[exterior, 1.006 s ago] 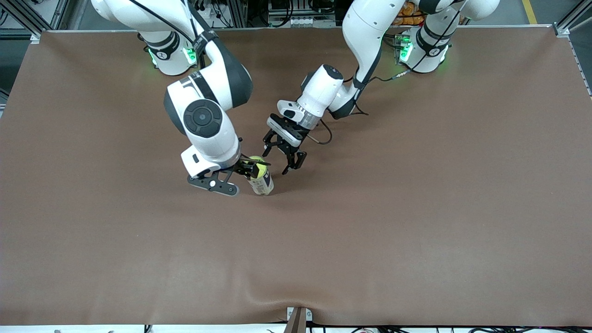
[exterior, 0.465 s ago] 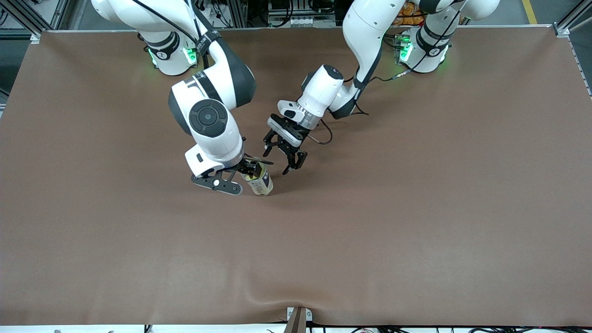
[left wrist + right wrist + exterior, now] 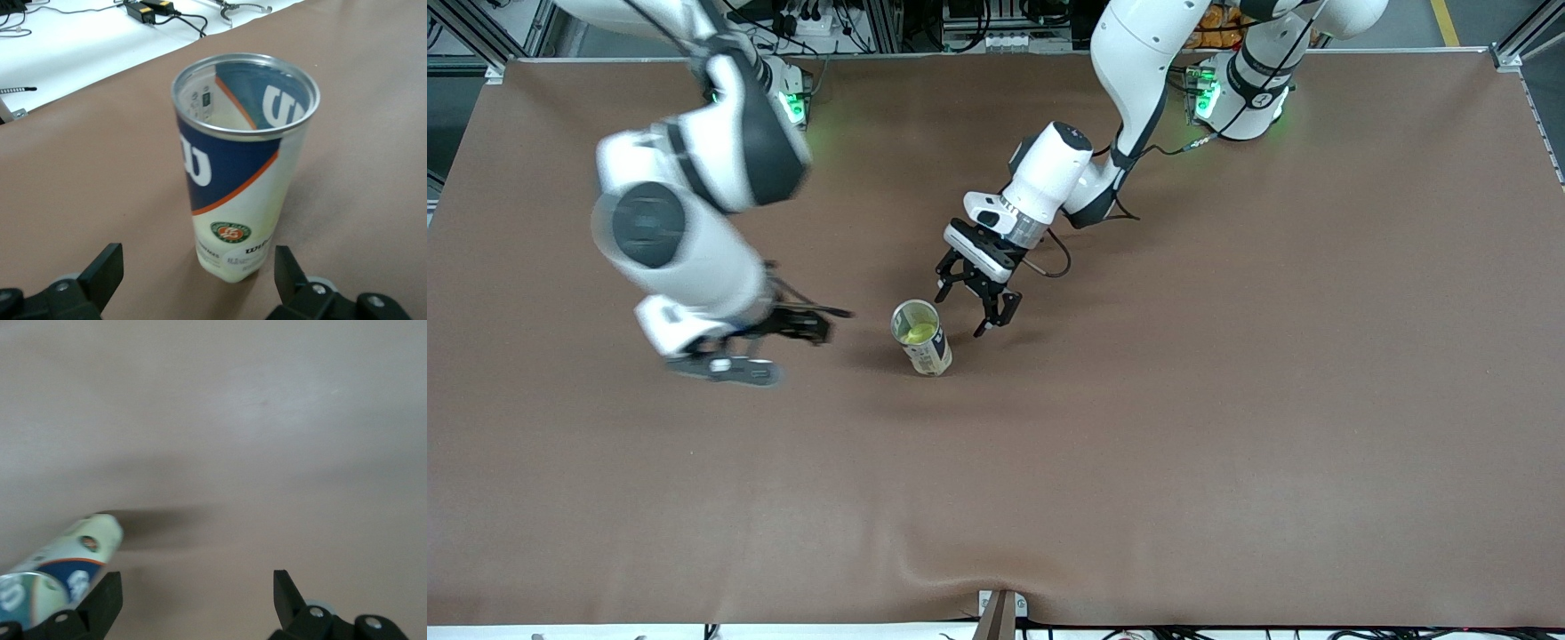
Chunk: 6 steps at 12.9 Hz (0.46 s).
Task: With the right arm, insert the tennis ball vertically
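One clear plastic tennis-ball can [image 3: 921, 337] with a blue, white and orange label stands upright on the brown table [image 3: 1227, 400], its metal-rimmed mouth open. A yellow-green tennis ball [image 3: 915, 334] sits inside it (visible from the front camera only). The right arm's black two-finger gripper [image 3: 805, 322] hangs over the table beside the can, toward the right arm's end, fingers [image 3: 100, 603] spread and empty. The left arm's black two-finger gripper [image 3: 971, 298] waits low just beside the can, jaws apart, holding nothing; its wrist view looks straight at the can [image 3: 243, 167] between its fingertips [image 3: 103, 270].
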Tool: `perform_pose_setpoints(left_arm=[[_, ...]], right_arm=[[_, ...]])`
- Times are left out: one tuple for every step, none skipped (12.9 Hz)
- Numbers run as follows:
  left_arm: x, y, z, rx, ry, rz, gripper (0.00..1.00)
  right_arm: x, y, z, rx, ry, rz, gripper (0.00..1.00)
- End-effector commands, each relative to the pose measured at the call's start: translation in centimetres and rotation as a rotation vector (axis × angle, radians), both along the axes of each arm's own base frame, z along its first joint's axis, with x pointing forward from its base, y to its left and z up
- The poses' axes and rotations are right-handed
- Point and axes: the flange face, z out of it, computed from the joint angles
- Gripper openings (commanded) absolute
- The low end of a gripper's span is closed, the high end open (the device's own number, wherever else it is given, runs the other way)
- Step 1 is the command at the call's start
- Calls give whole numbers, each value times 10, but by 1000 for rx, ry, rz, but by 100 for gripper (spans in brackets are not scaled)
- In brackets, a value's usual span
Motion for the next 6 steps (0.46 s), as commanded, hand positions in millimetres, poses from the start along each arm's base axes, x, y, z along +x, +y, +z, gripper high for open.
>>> perform_pose_setpoints(left_arm=[[0, 14, 32, -3, 74, 3, 100], [1, 14, 42, -6, 96, -5, 100], [4, 16, 50, -10, 133, -4, 100], [5, 16, 58, -9, 162, -16, 100], [11, 22, 66, -9, 180, -14, 100], [14, 28, 70, -4, 203, -16, 100]], right_arm=[[2, -65, 29, 23, 0, 90, 100], [5, -89, 35, 29, -6, 108, 100], [6, -110, 36, 32, 7, 112, 100], [3, -125, 43, 36, 19, 122, 100], [4, -133, 45, 38, 20, 142, 100], [5, -138, 47, 44, 18, 164, 100]])
